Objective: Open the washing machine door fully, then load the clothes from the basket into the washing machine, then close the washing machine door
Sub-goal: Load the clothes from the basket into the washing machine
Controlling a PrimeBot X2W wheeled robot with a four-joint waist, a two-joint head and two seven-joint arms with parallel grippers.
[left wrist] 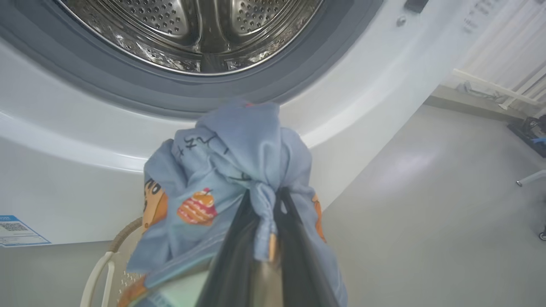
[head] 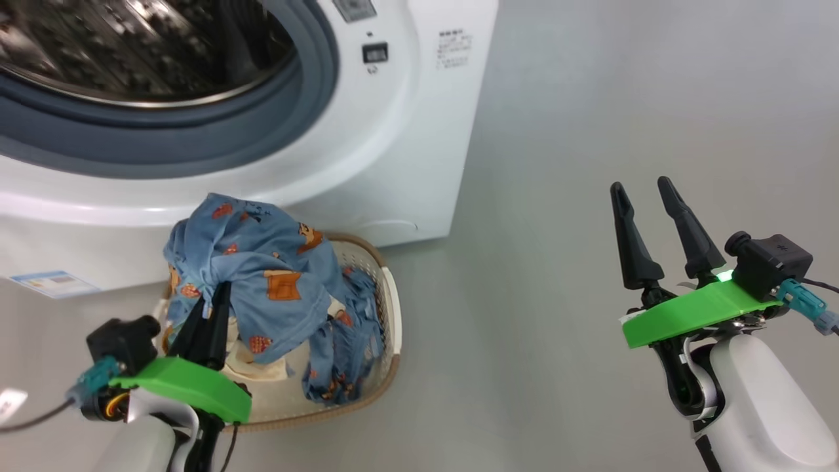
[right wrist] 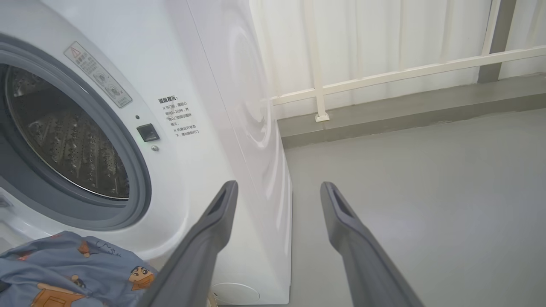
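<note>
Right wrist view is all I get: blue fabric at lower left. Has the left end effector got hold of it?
Observer: Yes, the left end effector is shut on the clothes, a fold pinched in its jaws.
Operator: Out of the basket?
Observer: Partly: the bunch is raised, its tail hangs down into the basket.
Operator: Lined up?
Observer: In the left wrist view it sits just below the grey rubber ring.

The drum mouth [left wrist: 192, 30] of the washing machine [head: 367, 164] gapes clear above the basket [head: 388, 308]; the clothes [head: 262, 275] bunched over the left claw [head: 213, 298] crowd the way up; bare floor [head: 557, 196] lies open around the right claw [head: 640, 185].
</note>
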